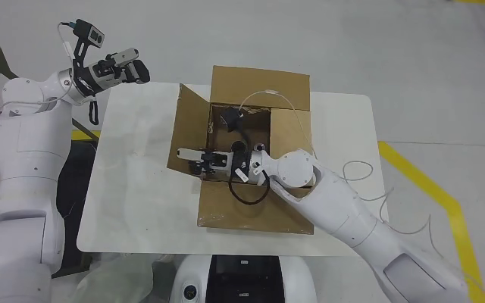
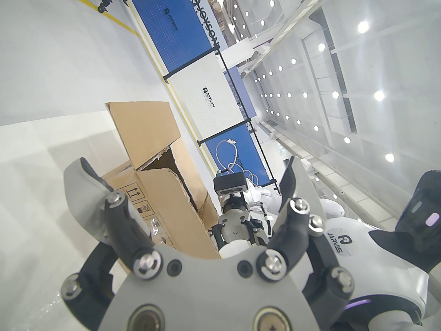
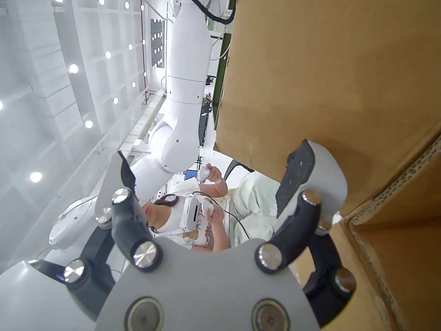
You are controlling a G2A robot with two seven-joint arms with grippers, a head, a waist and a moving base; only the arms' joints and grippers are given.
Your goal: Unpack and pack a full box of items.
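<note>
Box (image 1: 258, 87) mid-worktop (image 1: 129, 174), flaps spread, right end effector (image 1: 191, 160) at its 9 o'clock flap (image 1: 189, 125)

Its fingers stand apart with nothing gripped, one finger (image 3: 310, 173) just beside the cardboard. The left end effector (image 1: 136, 70), also spread and empty, hangs beyond the worktop's 10 o'clock corner. The step looks like pressing that flap clear so the contents can be reached. Push outward near the crease, slowly, so the box does not slide. The idle arm could brace the 3 o'clock wall.
</note>
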